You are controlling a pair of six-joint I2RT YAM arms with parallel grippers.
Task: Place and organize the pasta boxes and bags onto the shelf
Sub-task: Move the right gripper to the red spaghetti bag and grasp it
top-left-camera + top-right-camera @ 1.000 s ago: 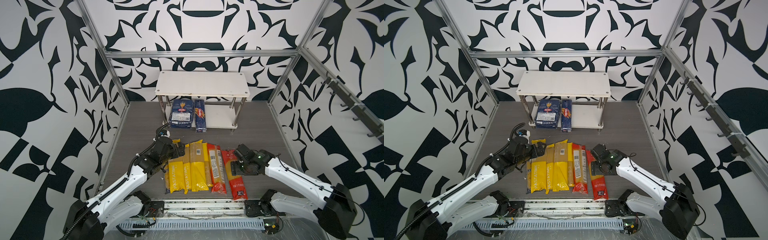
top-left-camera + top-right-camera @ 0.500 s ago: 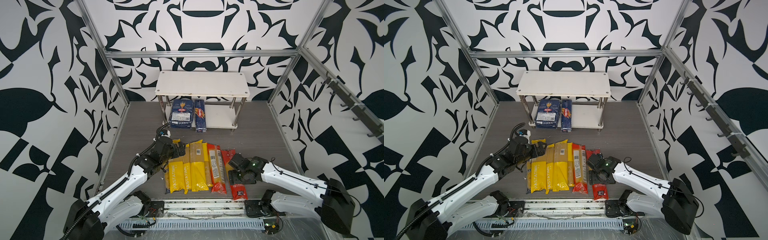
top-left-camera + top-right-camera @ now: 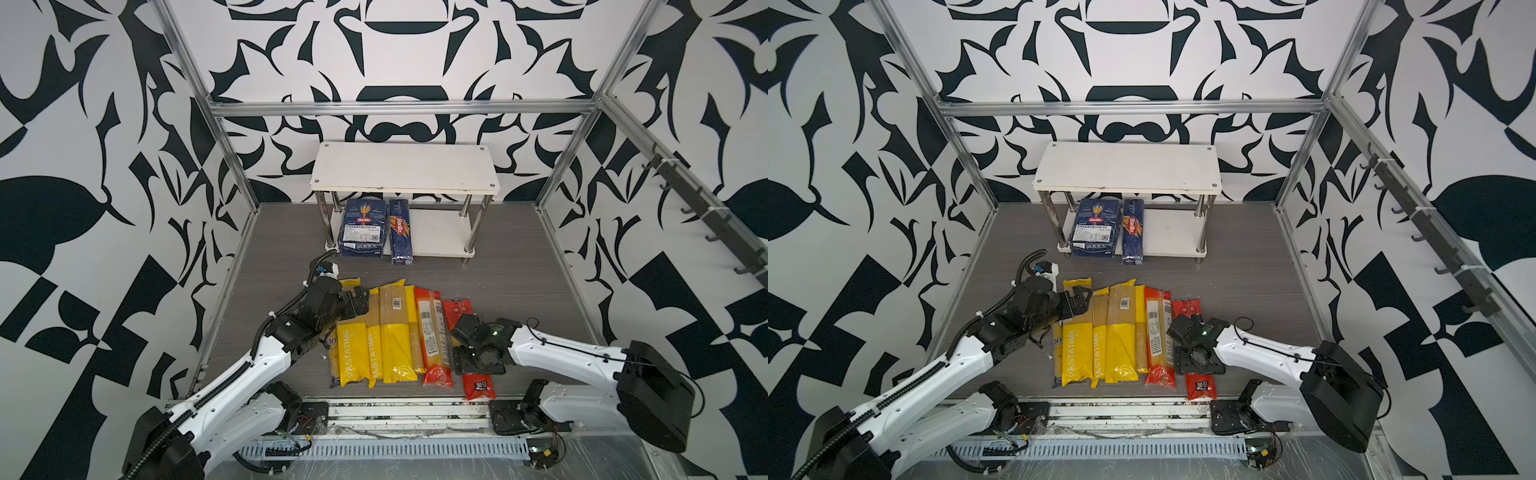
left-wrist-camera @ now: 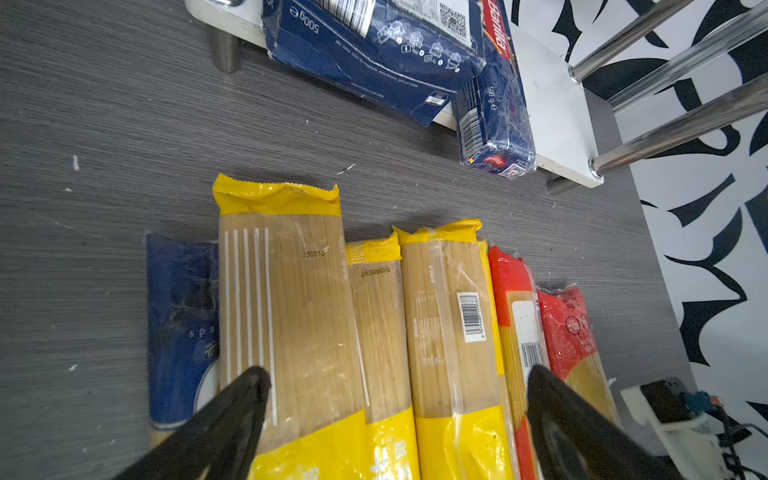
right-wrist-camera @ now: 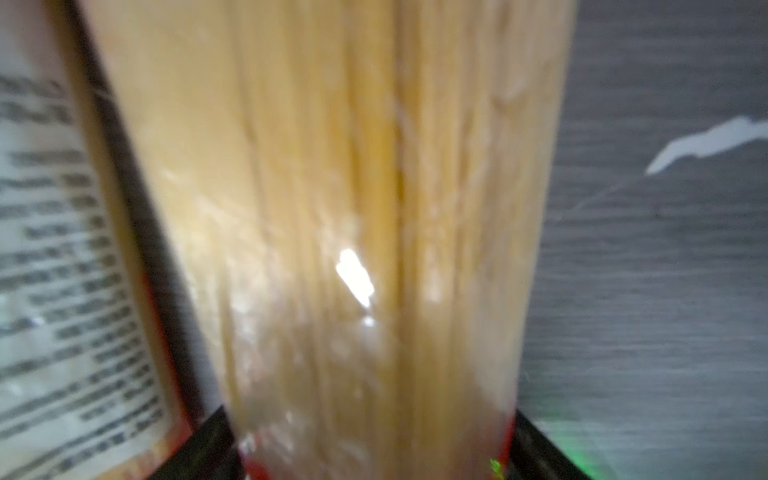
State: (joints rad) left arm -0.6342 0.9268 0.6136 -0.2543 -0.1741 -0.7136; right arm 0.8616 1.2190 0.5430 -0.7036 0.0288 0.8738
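1. Okay, the right tool sits low over the outer red bag, one finger on each side of its clear midsection. The wrist view is blurry, so I cannot tell whether it is clamped or only straddling.
2. The left tool gapes wide and holds nothing. The yellow bags lie directly under it. The ankara bag lies just outside one finger, partly tucked under a yellow one.
3. The second red bag lies just beside the right tool, on the side toward the left tool. All bags lie flat on the bench.
4. The shelf stands well ahead of both tools. The wide Barilla box and narrow Barilla box sit on its lower board, overhanging the front.
5. Handling: the film is probably slick and the strands brittle. The bundle looks stiff lengthwise but will likely see-saw if held off-centre.
6. Best hold is across the narrow width near mid-length, with a moderate squeeze, not on the crimped ends.
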